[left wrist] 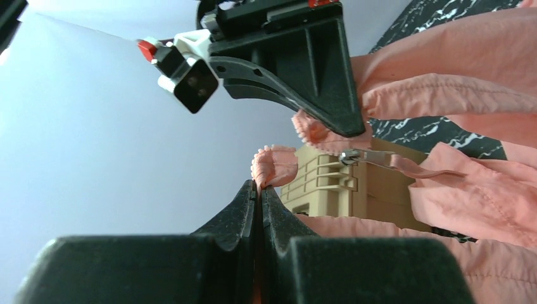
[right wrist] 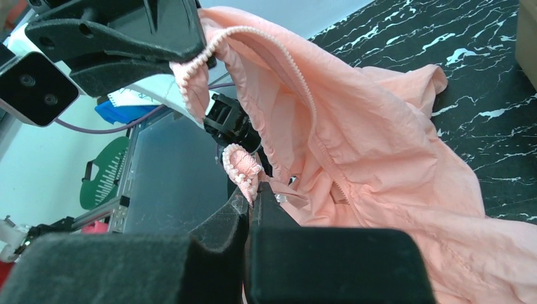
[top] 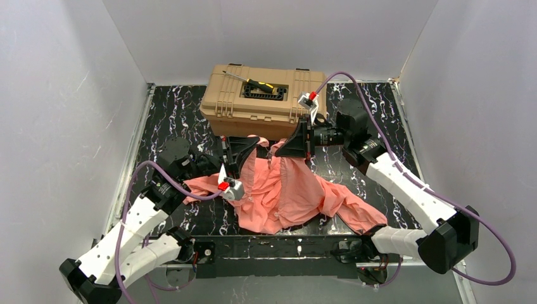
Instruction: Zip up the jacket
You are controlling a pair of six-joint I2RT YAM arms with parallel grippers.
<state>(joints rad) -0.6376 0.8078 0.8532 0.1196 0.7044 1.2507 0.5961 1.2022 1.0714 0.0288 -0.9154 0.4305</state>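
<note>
The salmon-pink jacket (top: 285,190) lies open and rumpled on the black marbled table, its upper end lifted between both grippers. My left gripper (top: 254,147) is shut on a fold of the jacket's zipper edge (left wrist: 273,166). My right gripper (top: 278,151) is shut on the other toothed zipper edge (right wrist: 242,166). The two grippers face each other a short way apart, just in front of the toolbox. In the left wrist view a metal zipper pull (left wrist: 356,156) hangs off the cloth below the right gripper (left wrist: 329,130). The right wrist view shows the left gripper (right wrist: 190,60) at upper left, pinching the tooth row.
A tan toolbox (top: 266,98) stands at the back centre with a screwdriver (top: 244,78) lying on its lid, close behind both grippers. One jacket sleeve (top: 354,212) trails toward the right arm's base. White walls close in the left, right and back sides.
</note>
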